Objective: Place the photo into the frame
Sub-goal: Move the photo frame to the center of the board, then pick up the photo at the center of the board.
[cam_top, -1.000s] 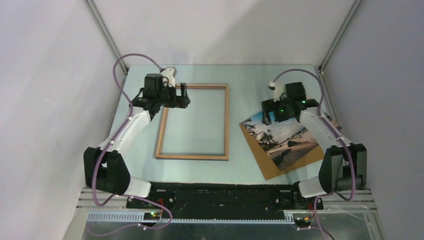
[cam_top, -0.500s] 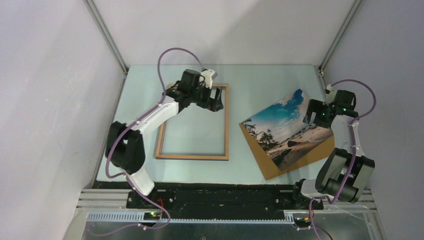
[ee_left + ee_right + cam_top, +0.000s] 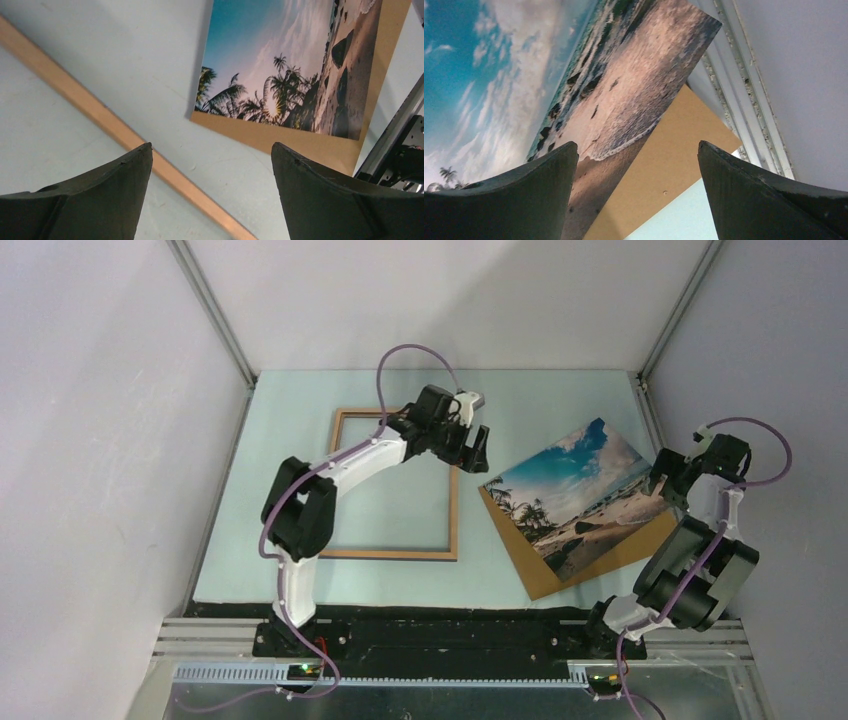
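Two grippers: the left gripper [image 3: 210, 150] and the right gripper [image 3: 636, 150] both had their jaws spread wide, with nothing between them.
Photo position: the thin rectangular beach photo with palm trees and blue sky [image 3: 575, 490] lay face up and skewed on a flat brown backing board [image 3: 545, 578], to the right of the frame and apart from it. Its far part overhung the board.
Frame position: the large rectangular light-wood picture frame [image 3: 385, 554] lay flat on the pale blue-green table [image 3: 540, 405], with the left gripper above its right rail.
Handling: the photo looked light, thin and bendable, probably glossy, so easy to crease or smudge and likely to slide under a flat press.
Where to hold: an overhanging edge or corner seemed best, since a finger could slip under there. The right gripper hovered by the sandy corner.
Nearby: the backing board under the photo could have dragged along with it.
In the way: the grey side wall [image 3: 809, 75] stood close to the right arm, and the left arm reached across the frame's opening.
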Controlling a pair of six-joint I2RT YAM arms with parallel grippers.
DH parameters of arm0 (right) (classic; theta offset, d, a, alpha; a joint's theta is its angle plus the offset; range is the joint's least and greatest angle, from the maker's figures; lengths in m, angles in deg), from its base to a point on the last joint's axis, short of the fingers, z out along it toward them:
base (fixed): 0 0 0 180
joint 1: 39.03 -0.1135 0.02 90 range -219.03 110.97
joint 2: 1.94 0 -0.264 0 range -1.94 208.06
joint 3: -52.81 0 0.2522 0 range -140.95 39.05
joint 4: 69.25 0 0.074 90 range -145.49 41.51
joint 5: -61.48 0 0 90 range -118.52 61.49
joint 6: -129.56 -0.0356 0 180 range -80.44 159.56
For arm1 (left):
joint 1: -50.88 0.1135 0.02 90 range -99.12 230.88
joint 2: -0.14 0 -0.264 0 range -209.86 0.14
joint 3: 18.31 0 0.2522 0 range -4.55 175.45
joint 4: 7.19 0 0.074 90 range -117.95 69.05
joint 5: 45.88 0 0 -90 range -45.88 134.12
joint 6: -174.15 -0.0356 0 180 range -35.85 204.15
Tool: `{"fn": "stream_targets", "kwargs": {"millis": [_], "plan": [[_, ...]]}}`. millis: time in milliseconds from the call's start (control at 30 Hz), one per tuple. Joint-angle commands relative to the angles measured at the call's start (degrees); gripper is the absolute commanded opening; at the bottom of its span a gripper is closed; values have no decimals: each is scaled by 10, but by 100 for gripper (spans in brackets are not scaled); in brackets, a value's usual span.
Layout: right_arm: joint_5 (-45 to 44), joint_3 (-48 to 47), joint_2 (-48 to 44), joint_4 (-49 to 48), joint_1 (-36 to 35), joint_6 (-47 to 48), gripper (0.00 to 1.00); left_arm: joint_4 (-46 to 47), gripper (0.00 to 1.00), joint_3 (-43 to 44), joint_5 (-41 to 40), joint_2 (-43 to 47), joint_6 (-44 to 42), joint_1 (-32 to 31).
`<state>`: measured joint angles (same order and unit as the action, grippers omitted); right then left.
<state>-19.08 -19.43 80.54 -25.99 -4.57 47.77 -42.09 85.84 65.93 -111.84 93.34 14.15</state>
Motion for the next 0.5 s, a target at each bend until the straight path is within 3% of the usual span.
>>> {"fn": "stream_targets", "kwargs": {"millis": [0, 467], "plan": [[-19, 0, 23, -34, 15, 20, 93, 10, 92, 55, 14, -37, 22, -24], [-32, -23, 125, -61, 31, 31, 93, 10, 94, 146, 3, -162, 101, -43]]}}
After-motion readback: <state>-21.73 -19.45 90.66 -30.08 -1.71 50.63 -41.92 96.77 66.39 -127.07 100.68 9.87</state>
